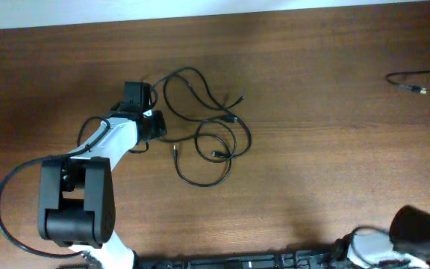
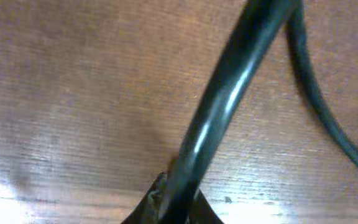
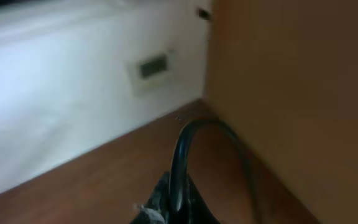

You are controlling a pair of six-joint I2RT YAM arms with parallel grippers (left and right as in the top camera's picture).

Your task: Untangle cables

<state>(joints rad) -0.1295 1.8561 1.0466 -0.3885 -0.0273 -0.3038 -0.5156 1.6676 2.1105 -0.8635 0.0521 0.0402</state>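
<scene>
My left gripper (image 2: 169, 208) is pinched shut on one strand at the left edge of the cables (image 1: 230, 118) — a tangle of crossed loops mid-table (image 1: 327, 172). I judge this the pulling-apart step: next, release the right gripper's cord far right, minding snags. Far right hangs a lone cord (image 1: 413, 81) — my right gripper (image 3: 169, 208) holds it

Brown wood table (image 1: 334, 172); white wall (image 3: 55, 81) w/ small plate (image 3: 151, 67).
</scene>
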